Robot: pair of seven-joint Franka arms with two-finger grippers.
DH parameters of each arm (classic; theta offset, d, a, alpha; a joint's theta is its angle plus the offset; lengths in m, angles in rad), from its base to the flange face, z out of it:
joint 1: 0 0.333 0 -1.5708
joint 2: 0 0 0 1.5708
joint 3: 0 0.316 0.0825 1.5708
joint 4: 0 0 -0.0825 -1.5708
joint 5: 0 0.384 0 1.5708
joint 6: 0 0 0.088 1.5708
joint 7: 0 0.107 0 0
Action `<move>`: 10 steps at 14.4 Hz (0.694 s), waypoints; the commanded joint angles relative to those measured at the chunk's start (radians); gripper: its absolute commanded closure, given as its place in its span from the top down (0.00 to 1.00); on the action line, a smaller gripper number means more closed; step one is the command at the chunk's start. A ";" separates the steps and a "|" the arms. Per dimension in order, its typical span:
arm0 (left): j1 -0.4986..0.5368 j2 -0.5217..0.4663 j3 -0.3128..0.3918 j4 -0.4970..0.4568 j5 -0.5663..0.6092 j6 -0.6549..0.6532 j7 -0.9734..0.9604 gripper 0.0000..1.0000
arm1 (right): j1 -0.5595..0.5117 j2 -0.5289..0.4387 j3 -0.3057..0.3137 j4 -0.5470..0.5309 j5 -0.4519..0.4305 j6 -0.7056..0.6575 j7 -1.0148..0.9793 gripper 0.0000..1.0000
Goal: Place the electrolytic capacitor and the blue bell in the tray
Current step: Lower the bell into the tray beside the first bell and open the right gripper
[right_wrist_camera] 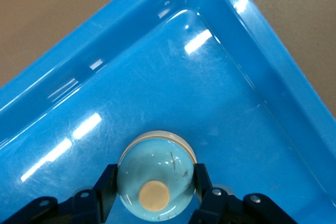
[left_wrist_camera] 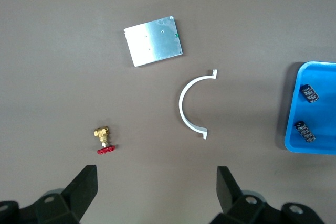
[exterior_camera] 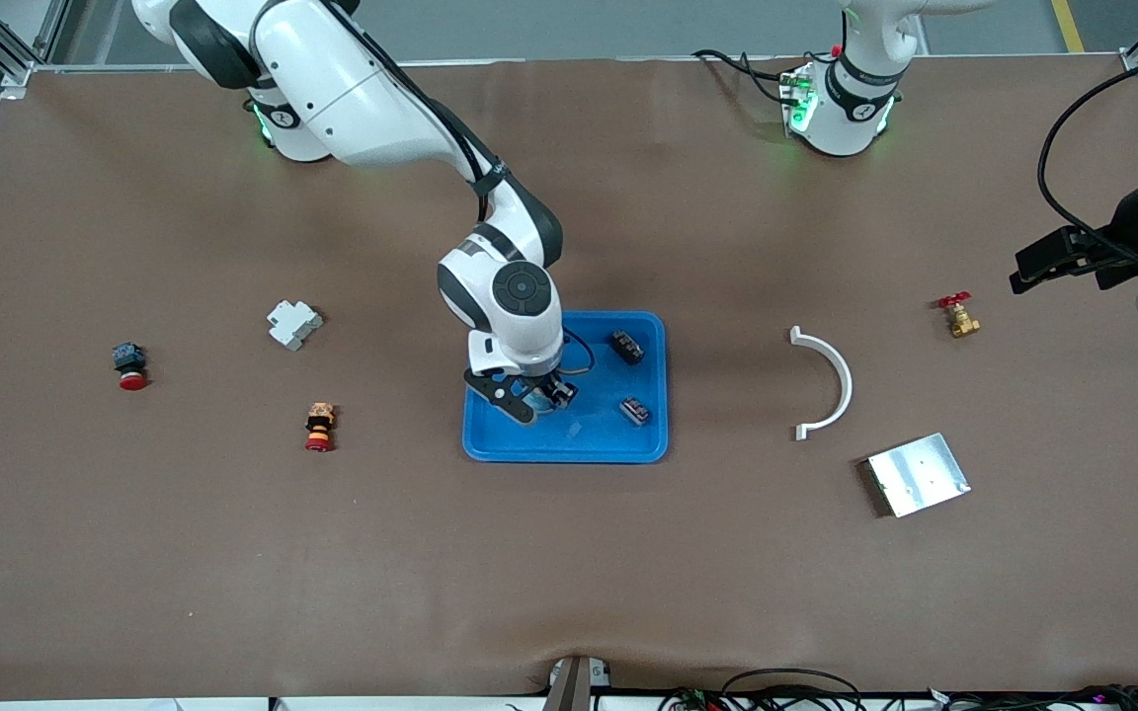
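- Front view: the right gripper (exterior_camera: 536, 395) is seen low inside the tray (exterior_camera: 569, 446), at the end of the tray toward the right arm's end of the tabletop (exterior_camera: 569, 573).
- In the right wrist view, the fingers (right_wrist_camera: 207, 190) are clamped on the blue bell (right_wrist_camera: 156, 176), a pale blue dome with a tan disc at its top; the dome is gripped on both sides just over the tray floor (right_wrist_camera: 157, 93). Whether it touches the floor cannot be told.
- Two small black components (exterior_camera: 627, 347) (exterior_camera: 635, 410) lie in the tray toward the left arm's end, one nearer to the front camera than the other; whether either is the electrolytic capacitor cannot be told.
- The left gripper (left_wrist_camera: 157, 182) is held in the air at the left arm's end of the tabletop, waiting, with its fingers (left_wrist_camera: 84, 190) wide apart and nothing between them.
- Under it, in the left wrist view, a brass valve with a red handle (left_wrist_camera: 103, 139), a white half-ring bracket (left_wrist_camera: 191, 106) and a silver metal plate (left_wrist_camera: 154, 48) are seen lying well apart on the tabletop.
- Toward the right arm's end, a white clip block (exterior_camera: 293, 324), a red-capped push button (exterior_camera: 129, 365) and an orange-and-red button (exterior_camera: 319, 427) are laid out, none touching another.
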 commanded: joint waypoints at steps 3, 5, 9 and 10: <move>-0.002 -0.002 0.002 0.010 0.017 -0.017 0.007 1.00 | 0.019 0.037 -0.011 0.039 -0.021 -0.001 0.039 0.00; -0.002 -0.002 0.002 0.010 0.017 -0.017 0.007 1.00 | 0.019 0.037 -0.010 0.045 -0.019 -0.001 0.042 0.00; 0.001 -0.002 0.004 0.010 0.017 -0.017 0.009 1.00 | 0.021 0.039 -0.010 0.048 -0.021 -0.002 0.058 0.00; 0.001 0.000 0.005 0.010 0.017 -0.017 0.007 1.00 | 0.021 0.039 -0.010 0.050 -0.021 -0.001 0.058 0.00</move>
